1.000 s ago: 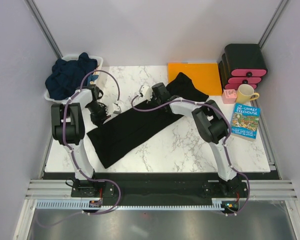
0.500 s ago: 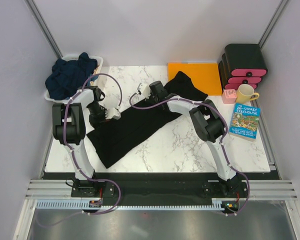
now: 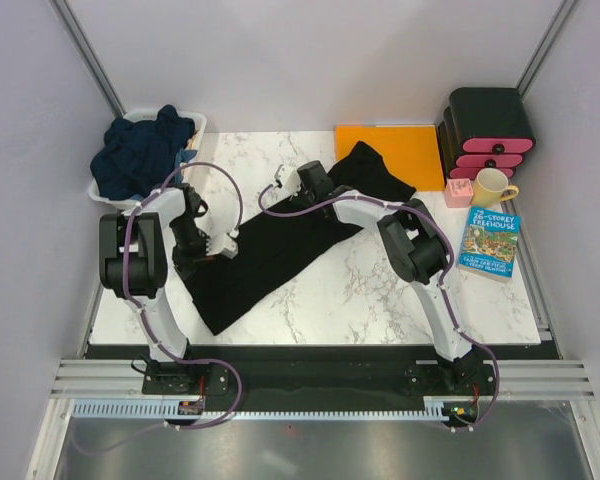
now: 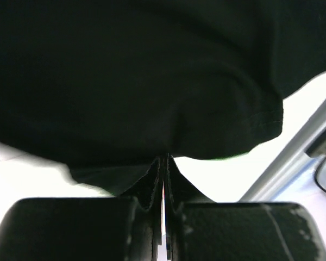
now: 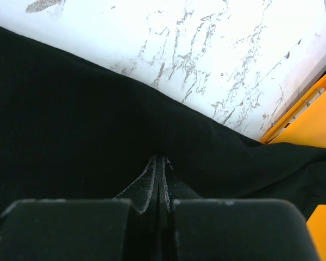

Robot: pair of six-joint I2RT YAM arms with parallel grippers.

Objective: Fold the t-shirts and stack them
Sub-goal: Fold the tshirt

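Top external view: a black shirt (image 3: pixel 270 250) lies stretched in a long diagonal band across the marble bench (image 3: pixel 380 290), from near left to far right. Its far end laps onto an orange sheet (image 3: pixel 405 150). Navy shirts (image 3: pixel 135 150) sit heaped in a white basket (image 3: pixel 198 122) at the far left corner.

Left wrist view: the left tool (image 4: pixel 164 166) is shut but empty, moving over the black cloth beside a stitched hem.

Right wrist view: the right tool (image 5: pixel 158 166) is clenched on a fold of the same shirt, close to its far edge.

The cloth looks light, soft and floppy. It will likely sag and crease from the right tool's grip and drag over the smooth marble. Hems and seams, where the fabric is doubled, seem the surest places to hold, since a thin pinch could slip free.
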